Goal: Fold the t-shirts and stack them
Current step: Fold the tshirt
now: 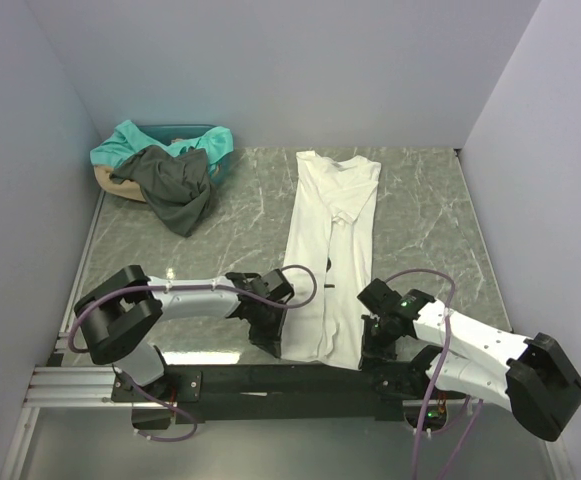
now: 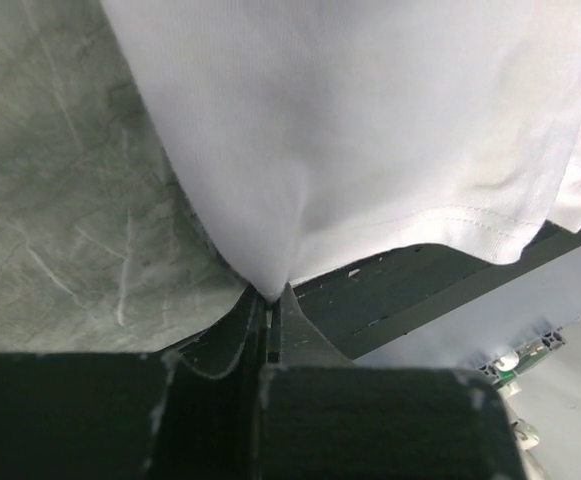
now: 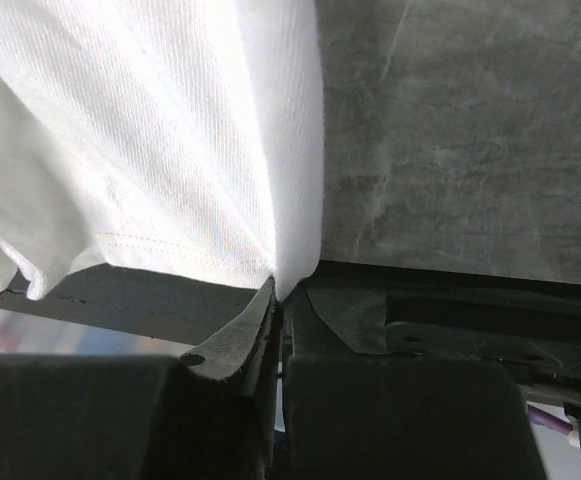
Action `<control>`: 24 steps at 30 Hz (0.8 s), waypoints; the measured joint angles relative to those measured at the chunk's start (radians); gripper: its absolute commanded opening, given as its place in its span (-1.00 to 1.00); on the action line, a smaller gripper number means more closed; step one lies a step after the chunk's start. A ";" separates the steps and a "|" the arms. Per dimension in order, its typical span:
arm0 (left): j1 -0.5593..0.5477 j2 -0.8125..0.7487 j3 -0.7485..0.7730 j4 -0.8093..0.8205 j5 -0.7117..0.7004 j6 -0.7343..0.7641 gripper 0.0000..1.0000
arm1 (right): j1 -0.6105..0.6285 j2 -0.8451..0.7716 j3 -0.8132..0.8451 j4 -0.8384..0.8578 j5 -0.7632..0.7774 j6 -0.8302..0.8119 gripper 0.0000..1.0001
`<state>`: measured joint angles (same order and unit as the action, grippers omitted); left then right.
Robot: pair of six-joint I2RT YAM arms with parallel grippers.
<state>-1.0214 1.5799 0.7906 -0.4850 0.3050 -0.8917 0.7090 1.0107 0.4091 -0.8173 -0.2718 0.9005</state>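
The white t-shirt (image 1: 330, 220) lies on the table (image 1: 240, 225) as a long narrow strip, its near hem corners pinched by the left gripper (image 2: 270, 296) and the right gripper (image 3: 278, 292), while the dark grey t-shirt (image 1: 175, 185) and the teal t-shirt (image 1: 130, 140) lie crumpled on the far-left basket (image 1: 105, 180), so most of the folding is not yet done.

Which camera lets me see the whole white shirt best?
The top external view: the white t-shirt lies there whole, collar to hem. Each wrist view shows only a hem corner pinched in the left gripper or right gripper.
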 measured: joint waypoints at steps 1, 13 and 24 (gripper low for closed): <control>0.000 0.003 0.007 -0.004 -0.004 0.004 -0.99 | 0.000 0.000 0.000 -0.001 0.001 0.000 -1.00; -0.002 -0.048 0.053 -0.066 -0.124 0.027 -0.99 | 0.000 -0.026 0.111 -0.078 0.074 0.000 -1.00; 0.029 -0.031 0.225 -0.105 -0.251 0.105 -0.99 | -0.063 0.072 0.304 -0.126 0.206 -0.046 -1.00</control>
<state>-0.9928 1.5486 1.0153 -0.5896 0.0544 -0.7864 0.6464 1.0828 0.7132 -0.9436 -0.0662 0.8547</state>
